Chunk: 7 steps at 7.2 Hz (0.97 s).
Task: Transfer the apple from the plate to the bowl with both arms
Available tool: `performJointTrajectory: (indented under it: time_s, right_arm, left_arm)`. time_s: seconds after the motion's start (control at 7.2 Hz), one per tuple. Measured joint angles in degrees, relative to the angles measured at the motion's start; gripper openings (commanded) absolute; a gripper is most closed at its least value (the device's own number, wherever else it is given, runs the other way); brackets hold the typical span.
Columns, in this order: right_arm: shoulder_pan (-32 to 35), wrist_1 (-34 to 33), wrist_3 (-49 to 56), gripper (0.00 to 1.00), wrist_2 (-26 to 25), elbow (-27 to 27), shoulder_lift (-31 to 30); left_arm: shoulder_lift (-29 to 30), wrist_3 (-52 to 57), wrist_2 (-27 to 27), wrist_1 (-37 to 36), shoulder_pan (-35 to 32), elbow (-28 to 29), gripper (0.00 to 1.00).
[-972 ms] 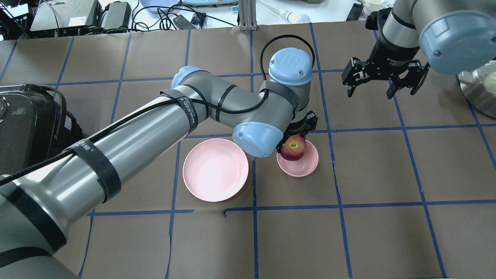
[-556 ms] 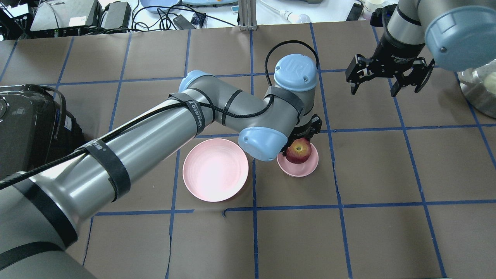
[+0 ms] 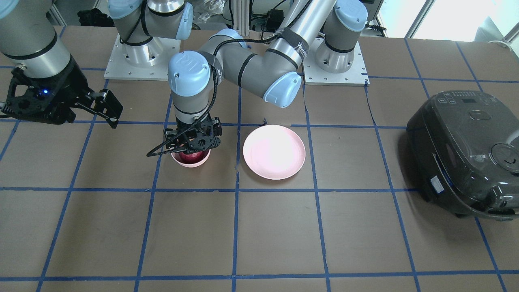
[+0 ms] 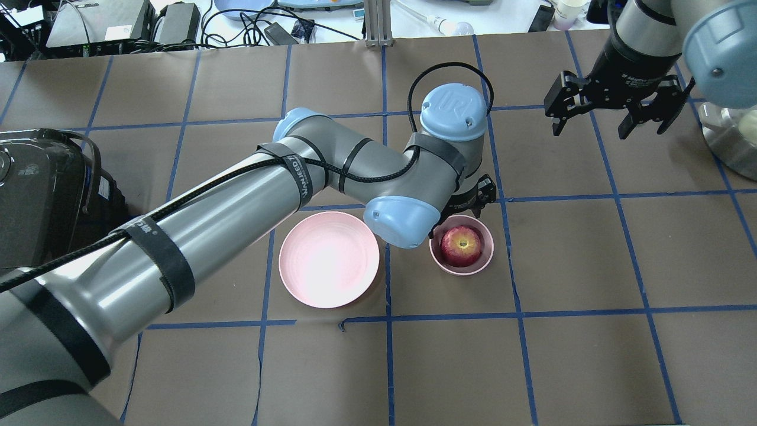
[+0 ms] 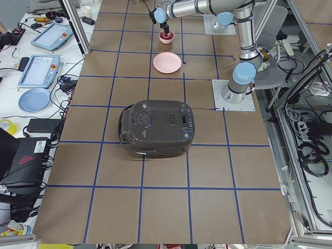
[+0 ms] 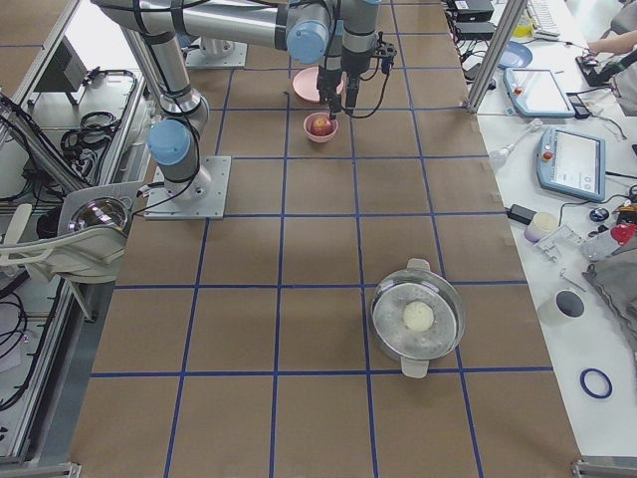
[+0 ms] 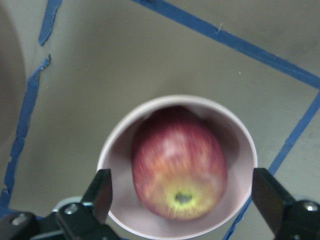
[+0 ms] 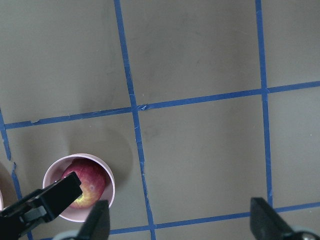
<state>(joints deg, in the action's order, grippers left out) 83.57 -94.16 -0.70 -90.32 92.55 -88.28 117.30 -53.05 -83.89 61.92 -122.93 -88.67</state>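
Note:
The red apple (image 4: 461, 245) lies in the small pink bowl (image 4: 486, 255), stem dimple up. The left wrist view shows the apple (image 7: 177, 167) filling the bowl (image 7: 240, 162). My left gripper (image 7: 182, 200) is open just above the bowl, one finger on each side of it and clear of the apple; the overhead view shows only its edge (image 4: 471, 201) under the wrist. The pale-pink plate (image 4: 329, 259) sits bare to the left of the bowl. My right gripper (image 4: 591, 127) is open and empty, high over the far right of the table.
A black rice cooker (image 4: 47, 189) stands at the table's left edge. A metal pot (image 4: 730, 142) with a pale round thing inside (image 6: 418, 317) stands at the right edge. Cables and devices line the far edge.
The left gripper has opened and let the apple down; the apple has dropped from the fingers into the bowl. The right gripper has moved farther away, up and to the right.

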Motion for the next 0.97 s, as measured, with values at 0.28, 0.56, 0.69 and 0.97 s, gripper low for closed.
performJointTrajectory:
  time_s: [0.28,0.56,0.69,0.97]
  right_arm:
    - [0.3,0.0,0.0,1.00,0.3,0.1,-1.0]
    - [3.2,0.1,-0.1,1.00,0.0,0.2,-1.7]
    - [5.6,0.0,-0.1,1.00,-0.3,0.2,-1.7]
    - [7.5,-0.5,0.4,1.00,-0.1,0.1,-1.5]
  left_arm:
    - [-5.5,6.5,0.1,4.1,1.6,0.3,1.00]
    - [-13.0,12.7,-0.2,12.2,2.8,0.8,1.00]
    - [-16.5,14.0,-0.3,15.3,3.0,0.8,1.00]
    - [-21.8,16.6,-0.5,22.2,3.9,0.5,1.00]
